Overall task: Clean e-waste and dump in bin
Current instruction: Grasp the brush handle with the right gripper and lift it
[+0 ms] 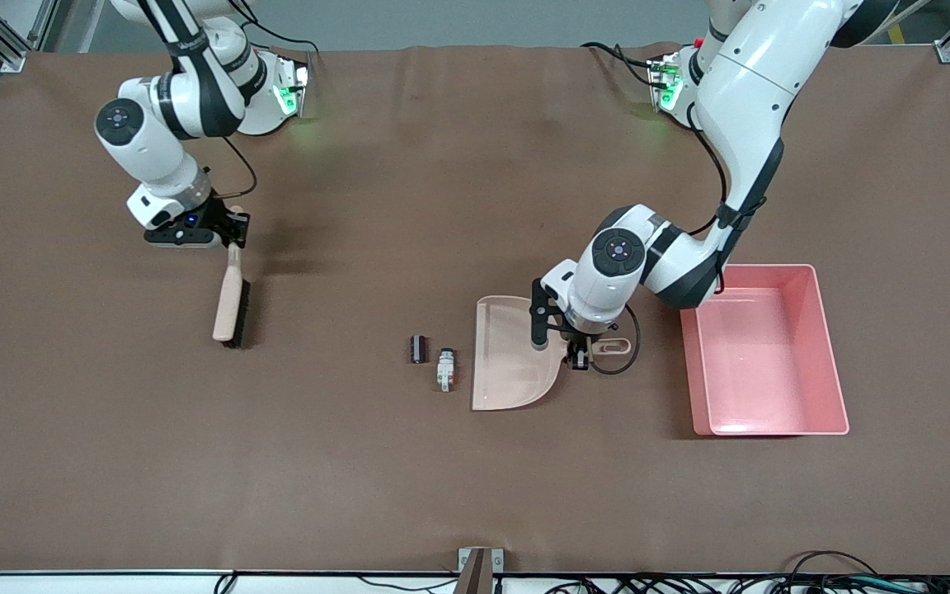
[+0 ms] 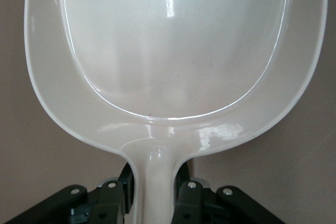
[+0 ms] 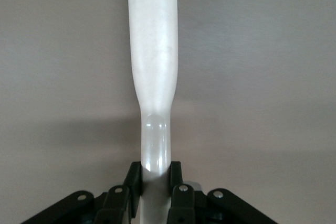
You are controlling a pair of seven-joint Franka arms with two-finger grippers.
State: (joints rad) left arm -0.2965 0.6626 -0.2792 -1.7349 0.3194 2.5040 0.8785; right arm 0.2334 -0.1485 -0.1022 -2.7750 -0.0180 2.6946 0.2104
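On the brown table mat (image 1: 442, 478), the pink bin (image 1: 821, 363) is the landmark: a rectangular, tall-walled, smooth plastic tub toward the left arm's end, open-topped, with nothing visible inside it.

Just beside the bin, toward the right arm's end, lies the beige dustpan (image 1: 512, 363), glossy plastic with a curved back wall and a straight lip. Its pan holds nothing. Its long axis runs along the table, handle toward the bin and lip facing away from it. The left gripper (image 1: 578, 356) is clamped on the dustpan's handle (image 2: 155, 182), a finger (image 2: 186, 190) pressing each side.

Well apart from the bin, near the right arm's end, the brush (image 1: 231, 307) has a smooth beige back and dark bristles; its long axis runs toward the front camera. The right gripper (image 1: 232, 239) is closed on its handle (image 3: 155, 171).

The e-waste rests on the mat just off the dustpan's lip, away from the bin: a dark stubby cylinder (image 1: 418, 349) and, between it and the lip, a white-grey piece (image 1: 445, 369) with green and orange bits. Both long axes point toward the front camera.
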